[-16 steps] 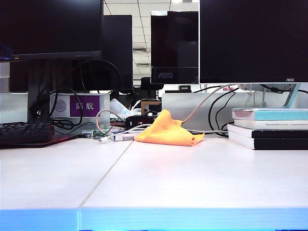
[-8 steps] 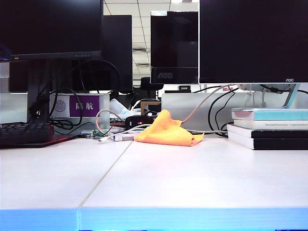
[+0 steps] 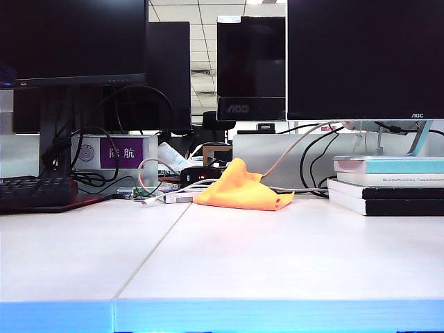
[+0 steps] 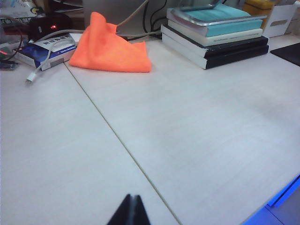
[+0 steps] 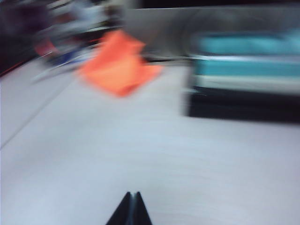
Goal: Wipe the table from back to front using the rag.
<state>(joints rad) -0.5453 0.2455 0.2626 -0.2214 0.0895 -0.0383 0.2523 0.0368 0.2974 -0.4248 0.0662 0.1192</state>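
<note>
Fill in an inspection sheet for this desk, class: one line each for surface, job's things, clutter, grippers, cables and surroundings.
Surface: white table, thin seam, blue front edge.
Job's things: orange rag bunched at the back, touched by neither gripper.
Clutter: stacked books, keyboard, small box.
Grippers: left gripper shut, above the table; right gripper shut, its view blurred.
Cables: white cable beside the rag; black leads behind.
Surroundings: dark monitors.

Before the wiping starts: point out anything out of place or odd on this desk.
Nothing spilled or damaged. The rag lies bunched in a peak at the back of the table, beside loose cables, not flat. Both claws, left and right, are shut, empty and well short of it.
</note>
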